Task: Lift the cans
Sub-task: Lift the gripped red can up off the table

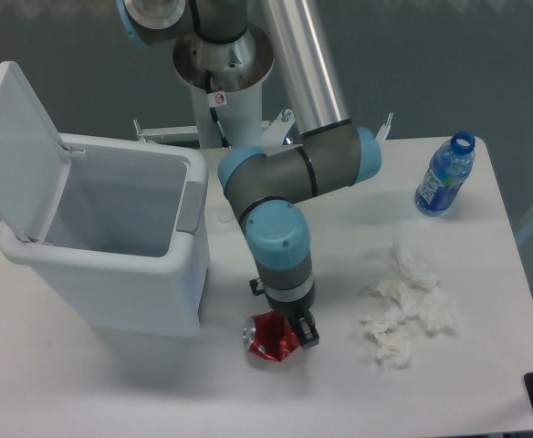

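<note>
The crushed red can [266, 339] with its silver top sits just right of the white bin's front corner, held under the arm's wrist. My gripper [285, 336] points straight down over it and its fingers are closed on the can's right side. A dark fingertip [308, 340] shows at the can's right edge; the other finger is hidden behind the can and the wrist. I cannot tell whether the can rests on the table or hangs just above it.
A white bin [111, 265] with its lid open stands at the left, close to the can. A blue plastic bottle [444, 175] stands at the back right. Crumpled white tissues [403, 306] lie right of the gripper.
</note>
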